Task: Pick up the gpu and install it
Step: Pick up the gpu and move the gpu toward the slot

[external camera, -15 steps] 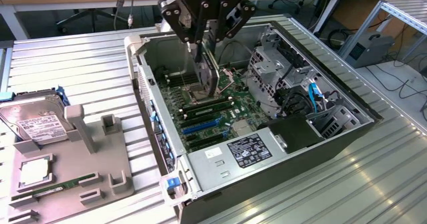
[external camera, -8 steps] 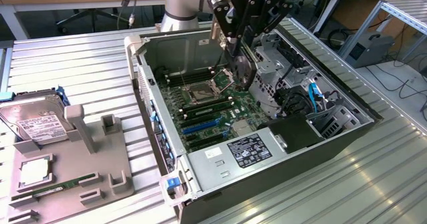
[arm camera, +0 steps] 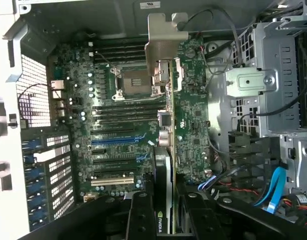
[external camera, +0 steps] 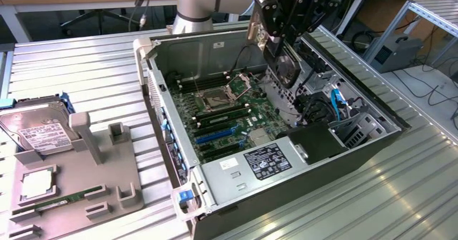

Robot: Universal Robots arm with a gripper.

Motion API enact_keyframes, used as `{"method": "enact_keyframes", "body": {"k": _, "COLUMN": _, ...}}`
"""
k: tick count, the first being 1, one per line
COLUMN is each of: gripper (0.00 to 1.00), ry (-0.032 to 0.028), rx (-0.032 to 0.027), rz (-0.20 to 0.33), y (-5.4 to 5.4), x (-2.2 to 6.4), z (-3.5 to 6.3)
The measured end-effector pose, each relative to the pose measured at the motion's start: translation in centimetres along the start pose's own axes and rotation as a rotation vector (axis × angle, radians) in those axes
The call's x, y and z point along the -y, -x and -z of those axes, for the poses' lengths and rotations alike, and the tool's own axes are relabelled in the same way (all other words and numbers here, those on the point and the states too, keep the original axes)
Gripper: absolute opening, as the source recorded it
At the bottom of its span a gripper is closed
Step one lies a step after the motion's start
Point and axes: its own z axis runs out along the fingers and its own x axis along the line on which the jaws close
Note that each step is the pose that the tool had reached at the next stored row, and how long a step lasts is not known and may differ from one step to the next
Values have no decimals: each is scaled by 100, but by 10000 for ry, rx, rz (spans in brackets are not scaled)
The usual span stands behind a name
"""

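Note:
The gpu (external camera: 285, 63) is a thin black card with a round fan and a silver bracket (external camera: 253, 34) at one end. It hangs tilted in the air above the open computer case (external camera: 214, 178), over the motherboard (external camera: 229, 114). My gripper (external camera: 280, 32) is shut on its upper part. In the wrist view the gpu (arm camera: 162, 170) is edge-on between my black fingers (arm camera: 141, 215), and its bracket (arm camera: 163, 45) points away over the motherboard (arm camera: 118, 125). The blue and black expansion slots (arm camera: 111, 141) lie beside the card, apart from it.
A grey fixture (external camera: 93, 165) at the exterior view's left holds a silver hard drive (external camera: 36, 127), a processor (external camera: 36, 182) and a green memory stick (external camera: 53, 203). Inside the case are a labelled power supply (external camera: 268, 159), a drive cage (arm camera: 273, 75) and blue cables (arm camera: 273, 187).

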Motion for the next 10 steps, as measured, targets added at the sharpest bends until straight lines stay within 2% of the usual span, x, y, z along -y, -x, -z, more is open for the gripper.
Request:
{"method": "enact_keyframes", "body": {"k": 2, "gripper": 27, "ry": -1, "rx": -1, "rz": 0, "y": 67, "x": -5, "z": -1}}
{"method": "enact_keyframes", "body": {"k": 6, "gripper": 27, "ry": -1, "rx": 0, "rz": -1, "y": 73, "x": -6, "z": -2}}
{"method": "enact_keyframes", "body": {"k": 7, "gripper": 27, "ry": 0, "rx": 0, "rz": -1, "y": 119, "x": -10, "z": -3}}
{"method": "enact_keyframes", "body": {"k": 8, "gripper": 27, "ry": -1, "rx": -4, "rz": -1, "y": 233, "x": -18, "z": -6}}
{"method": "enact_keyframes", "body": {"k": 10, "gripper": 27, "ry": -2, "rx": -11, "rz": 0, "y": 369, "x": -29, "z": -9}}
